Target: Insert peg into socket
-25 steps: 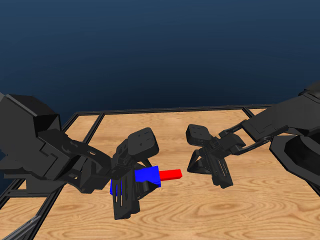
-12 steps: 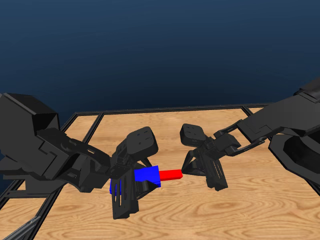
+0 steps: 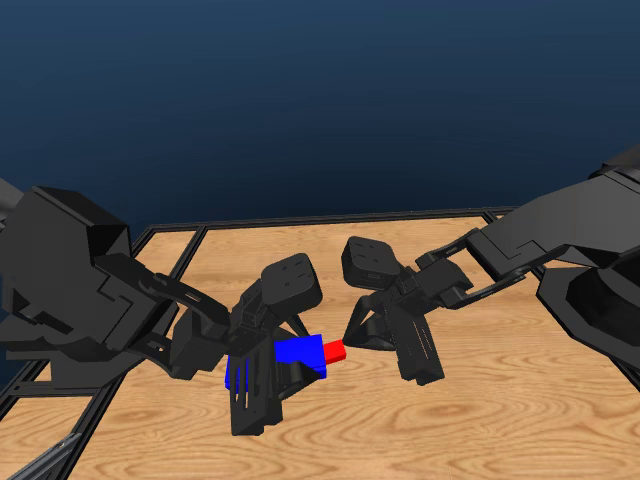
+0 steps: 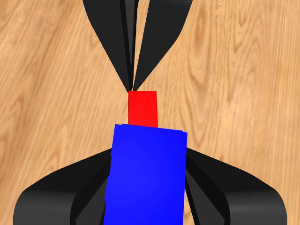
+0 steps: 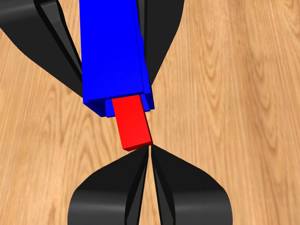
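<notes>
Peg [image 3: 334, 349] is seated mostly inside the socket [image 3: 301, 354], which is pinched by the left pincer [image 3: 262, 372] above the desk [image 3: 480, 420]. The right pincer [image 3: 385, 335] is pressed together at the peg's right end.

All three pictures are sharp, clean renders with no blur, grain or edge distortion. Light is even and bright on the wooden surface [image 3: 480, 420], which shows no glare and no clear cast shadows. The black arms read as nearly flat dark shapes. The backdrop is a dim, deep blue.
</notes>
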Controlling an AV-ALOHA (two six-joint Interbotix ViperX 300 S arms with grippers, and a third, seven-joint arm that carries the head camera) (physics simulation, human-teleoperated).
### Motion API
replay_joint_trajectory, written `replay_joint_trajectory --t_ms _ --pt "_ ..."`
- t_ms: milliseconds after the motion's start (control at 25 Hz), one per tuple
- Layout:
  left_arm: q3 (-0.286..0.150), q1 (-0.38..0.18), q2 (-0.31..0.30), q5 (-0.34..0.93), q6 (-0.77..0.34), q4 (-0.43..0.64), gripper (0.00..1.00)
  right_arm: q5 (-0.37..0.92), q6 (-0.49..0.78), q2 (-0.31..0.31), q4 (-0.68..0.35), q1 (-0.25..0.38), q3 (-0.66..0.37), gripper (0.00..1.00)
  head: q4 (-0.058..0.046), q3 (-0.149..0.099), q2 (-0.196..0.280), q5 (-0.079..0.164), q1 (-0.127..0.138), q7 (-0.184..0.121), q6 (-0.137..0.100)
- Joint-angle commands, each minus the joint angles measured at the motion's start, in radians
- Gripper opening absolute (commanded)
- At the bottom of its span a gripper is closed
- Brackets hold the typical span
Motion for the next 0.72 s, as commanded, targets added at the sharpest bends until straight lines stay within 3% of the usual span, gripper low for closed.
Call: replay_joint_trajectory --t_ms 40,80,160,200,240,280,320,440,560,600,680,720 --pt "-0.014 0.008 -0.007 -0.014 0.047 -0.027 0.0 -0.009 -0.012 -0.003 -0.001 0.0 -0.045 0.0 0.001 -0.019 -0.005 -0.01 0.003 -0.002 -0.001" --pt "-0.001 0.022 -0.027 -0.079 0.039 -0.022 0.0 -0.013 -0.009 -0.011 -0.002 0.0 -0.048 0.0 0.001 -0.019 -0.004 -0.009 0.004 -0.003 -0.001" --pt "-0.002 0.01 -0.035 -0.076 0.036 -0.038 0.0 -0.013 -0.011 -0.007 -0.002 0.001 -0.058 0.0 0.001 -0.02 -0.004 -0.009 0.006 -0.004 -0.001" --pt "-0.005 0.023 -0.025 -0.075 0.08 -0.058 0.0 -0.019 -0.017 0.004 0.002 0.001 -0.061 0.0 0.002 -0.02 -0.004 -0.008 0.006 -0.004 -0.001" --pt "0.015 0.015 -0.001 -0.043 0.045 -0.041 0.0 -0.013 -0.013 -0.002 -0.002 0.005 -0.066 0.0 0.002 -0.019 -0.004 -0.009 0.007 -0.004 -0.001" --pt "-0.009 0.023 -0.026 -0.076 0.079 -0.056 0.0 -0.018 -0.02 0.003 0.001 0.004 -0.075 0.0 0.002 -0.019 -0.004 -0.009 0.007 -0.004 -0.001" --pt "0.012 0.026 -0.008 -0.071 0.089 -0.065 0.0 -0.02 -0.02 0.007 0.002 0.006 -0.074 0.0 0.002 -0.019 -0.004 -0.008 0.007 -0.003 -0.001" --pt "-0.013 0.032 -0.029 -0.104 0.141 -0.088 0.0 -0.019 -0.027 0.014 0.008 0.012 -0.083 0.0 0.002 -0.019 -0.005 -0.009 0.007 -0.005 -0.001" --pt "0.019 0.054 -0.016 -0.121 0.16 -0.115 0.0 -0.011 -0.025 0.014 0.006 0.019 -0.085 0.0 0.002 -0.018 -0.006 -0.01 0.007 -0.004 -0.001" --pt "-0.015 0.038 -0.042 -0.129 0.165 -0.125 0.0 -0.023 -0.035 0.018 0.007 0.013 -0.085 0.0 0.002 -0.019 -0.006 -0.01 0.007 -0.004 0.0" --pt "0.021 0.053 -0.018 -0.146 0.198 -0.148 0.0 -0.026 -0.031 0.022 0.012 0.016 -0.088 0.0 0.002 -0.019 -0.006 -0.012 0.007 -0.005 -0.001" --pt "0.014 0.056 -0.028 -0.164 0.217 -0.165 0.0 -0.023 -0.032 0.021 0.013 0.017 -0.092 0.0 0.002 -0.019 -0.006 -0.012 0.007 -0.005 -0.001"
